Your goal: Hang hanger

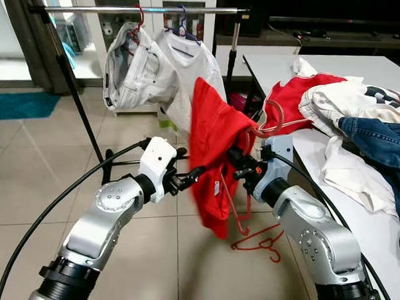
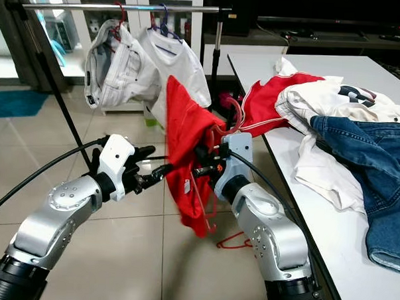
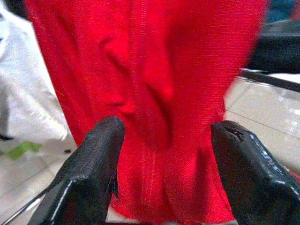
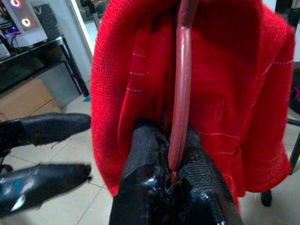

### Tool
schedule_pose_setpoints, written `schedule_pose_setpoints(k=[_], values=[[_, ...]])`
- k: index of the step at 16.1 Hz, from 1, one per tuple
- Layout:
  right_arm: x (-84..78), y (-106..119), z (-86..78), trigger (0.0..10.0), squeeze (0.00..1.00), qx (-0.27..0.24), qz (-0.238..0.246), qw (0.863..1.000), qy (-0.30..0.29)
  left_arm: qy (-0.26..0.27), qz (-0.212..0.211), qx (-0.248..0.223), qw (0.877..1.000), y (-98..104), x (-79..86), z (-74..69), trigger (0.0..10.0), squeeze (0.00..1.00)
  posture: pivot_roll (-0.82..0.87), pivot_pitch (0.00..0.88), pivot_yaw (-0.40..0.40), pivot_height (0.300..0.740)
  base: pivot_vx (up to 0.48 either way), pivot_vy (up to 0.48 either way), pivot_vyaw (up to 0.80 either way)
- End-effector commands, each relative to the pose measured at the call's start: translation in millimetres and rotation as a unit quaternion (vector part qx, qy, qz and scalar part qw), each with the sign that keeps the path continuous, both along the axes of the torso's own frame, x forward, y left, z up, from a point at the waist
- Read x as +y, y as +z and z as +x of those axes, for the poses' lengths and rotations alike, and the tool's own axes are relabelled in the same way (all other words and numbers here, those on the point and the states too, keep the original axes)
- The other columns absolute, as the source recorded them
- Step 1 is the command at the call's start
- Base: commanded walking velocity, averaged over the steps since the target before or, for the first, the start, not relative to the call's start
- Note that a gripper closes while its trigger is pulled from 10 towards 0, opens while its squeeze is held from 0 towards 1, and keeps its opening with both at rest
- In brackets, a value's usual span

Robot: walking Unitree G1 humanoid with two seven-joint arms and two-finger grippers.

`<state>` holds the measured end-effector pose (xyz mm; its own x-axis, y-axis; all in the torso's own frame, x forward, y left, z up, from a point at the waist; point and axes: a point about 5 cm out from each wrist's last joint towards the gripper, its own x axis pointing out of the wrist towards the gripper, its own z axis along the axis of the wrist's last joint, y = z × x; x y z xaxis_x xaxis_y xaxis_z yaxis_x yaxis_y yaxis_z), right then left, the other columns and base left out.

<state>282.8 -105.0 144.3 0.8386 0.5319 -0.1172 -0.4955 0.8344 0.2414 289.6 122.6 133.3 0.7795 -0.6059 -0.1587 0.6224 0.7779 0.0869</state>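
Sitting on the white table (image 1: 356,216): a heap of red and white garments (image 1: 335,96) overlapped by blue jeans (image 1: 386,148). Hanging from the metal rail (image 1: 146,10) of a clothes rack: pale jeans (image 1: 134,71) beside a white shirt (image 1: 184,63), each on its own hook. Lying on the tiled floor (image 1: 26,175): a blue mat (image 1: 19,104) by the far doorway.

Knitted red cloth (image 4: 225,93), seemingly glossy plastic hanger (image 4: 180,93).
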Motion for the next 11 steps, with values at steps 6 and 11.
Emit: schedule_pose_setpoints(k=[6,11], values=[[-21.6,-2.6,-2.9,10.0,0.0,0.002,0.002,0.999,-0.041,0.106,-0.06,0.004,0.993,3.0,29.6,-3.5,10.0,0.0,-0.09,0.0,0.015,0.74,0.0,0.0,0.0],[-23.4,-6.3,-3.4,10.0,0.0,0.013,0.005,0.999,-0.05,0.109,-0.065,0.009,0.992,3.2,27.9,-4.9,10.0,0.0,-0.09,0.0,0.01,0.74,0.0,0.301,0.0]])
